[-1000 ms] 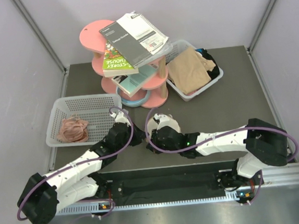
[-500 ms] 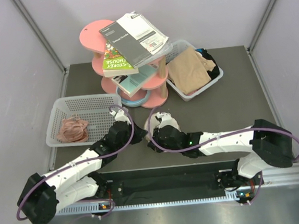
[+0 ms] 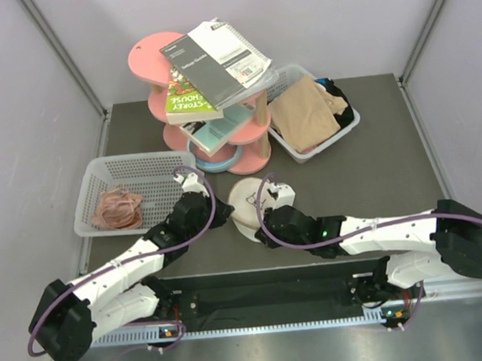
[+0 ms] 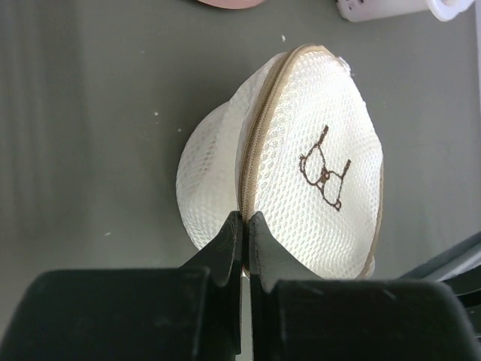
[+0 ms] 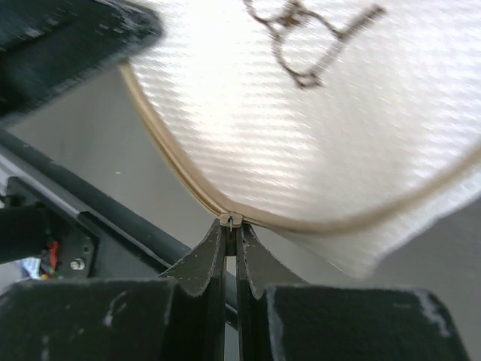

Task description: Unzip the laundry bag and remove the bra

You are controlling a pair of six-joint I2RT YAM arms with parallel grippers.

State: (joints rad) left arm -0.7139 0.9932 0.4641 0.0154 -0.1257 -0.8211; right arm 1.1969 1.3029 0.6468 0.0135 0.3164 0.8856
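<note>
Round, flat laundry bag point(image 3: 245, 204) of cream-white mesh, at the near middle of the table point(image 3: 375, 169), in front of the pink stand point(image 3: 152, 55) and between the two grippers. Puffed into a shallow dome; fine honeycomb weave with a faint sheen. Edged with a tan zip point(image 4: 252, 143) that curves along the rim, shut along the stretch seen from the left wrist. Printed on the face with a small dark bra outline point(image 4: 325, 169). Too dense a mesh to show what lies inside.

Pinched at the zip seam by the left gripper point(image 4: 245, 219), black fingers pressed together on the fabric edge. Caught at the rim on the right side by the right gripper point(image 5: 231, 226), jaws closed on the small metal zip pull point(image 5: 231, 219).

To the left, a white plastic lattice basket point(image 3: 97, 172) with a crumpled pinkish-brown bundle point(image 3: 117, 210) in it. Behind, round pink tiers on the stand, topped with a grey-and-white booklet point(image 3: 213, 54) over a green-covered book point(image 3: 185, 102). To the right of the stand, a pale tray point(image 3: 342, 129) with folded tan cloth point(image 3: 302, 112).

Matte dark grey tabletop, enclosed by smooth pale lilac walls point(image 3: 16, 124) with metal corner struts.
</note>
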